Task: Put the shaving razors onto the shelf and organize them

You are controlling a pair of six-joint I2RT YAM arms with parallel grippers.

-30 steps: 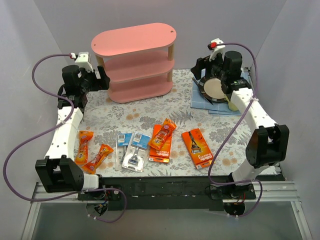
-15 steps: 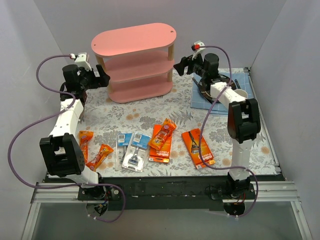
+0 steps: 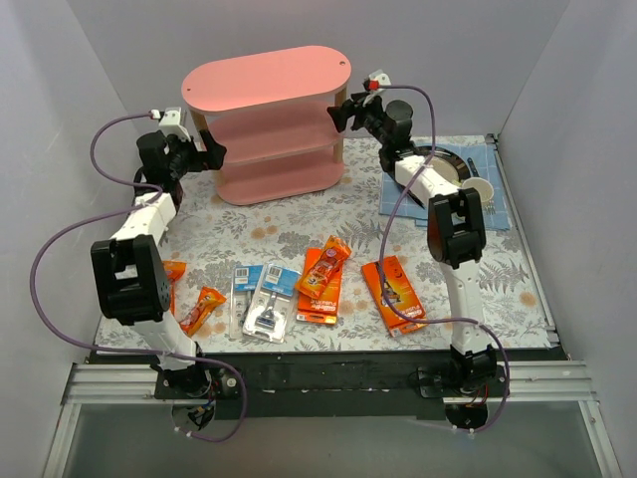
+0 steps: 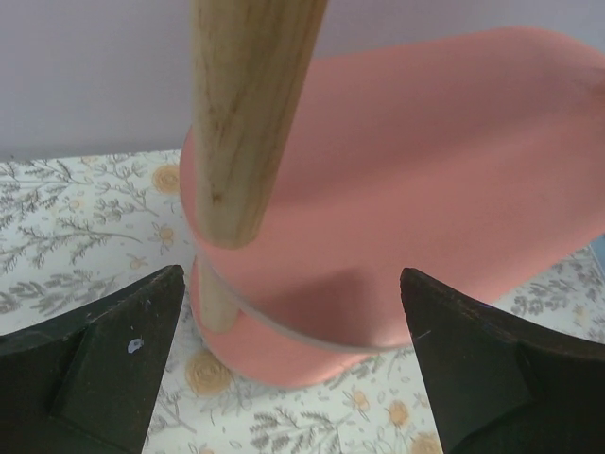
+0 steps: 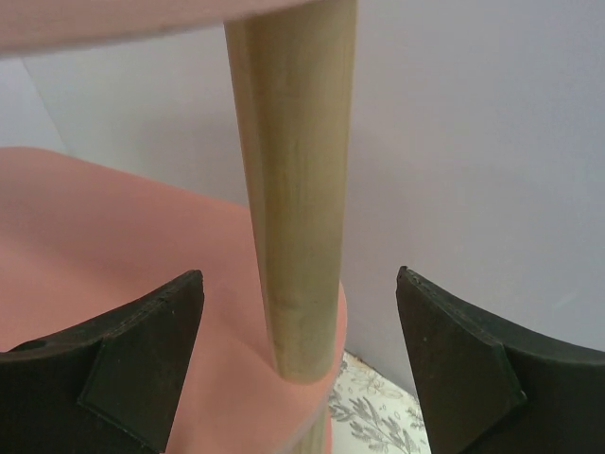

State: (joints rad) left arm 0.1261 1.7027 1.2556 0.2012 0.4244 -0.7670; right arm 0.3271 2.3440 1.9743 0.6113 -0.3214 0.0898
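Observation:
The pink shelf (image 3: 267, 118) stands at the back of the table, with no packs visible on its boards. My left gripper (image 3: 211, 154) is open at its left end, where the left wrist view shows a wooden post (image 4: 250, 123) and the lower boards (image 4: 425, 199) ahead of my left gripper (image 4: 288, 307). My right gripper (image 3: 341, 112) is open at the shelf's right end, and in the right wrist view my right gripper (image 5: 298, 274) straddles a post (image 5: 298, 189) without touching it. The shaving razors lie near the front: orange bags (image 3: 203, 308), blister packs (image 3: 270, 299), and orange cards (image 3: 395, 294).
A blue cloth (image 3: 402, 200) at the back right carries a dark plate (image 3: 439, 167) and a white cup (image 3: 482, 189). Grey walls close in the table on the left, back and right.
Both arms have swung inward to the shelf's ends. The right gripper left the plate area and now faces the right post. The left gripper has opened wider.

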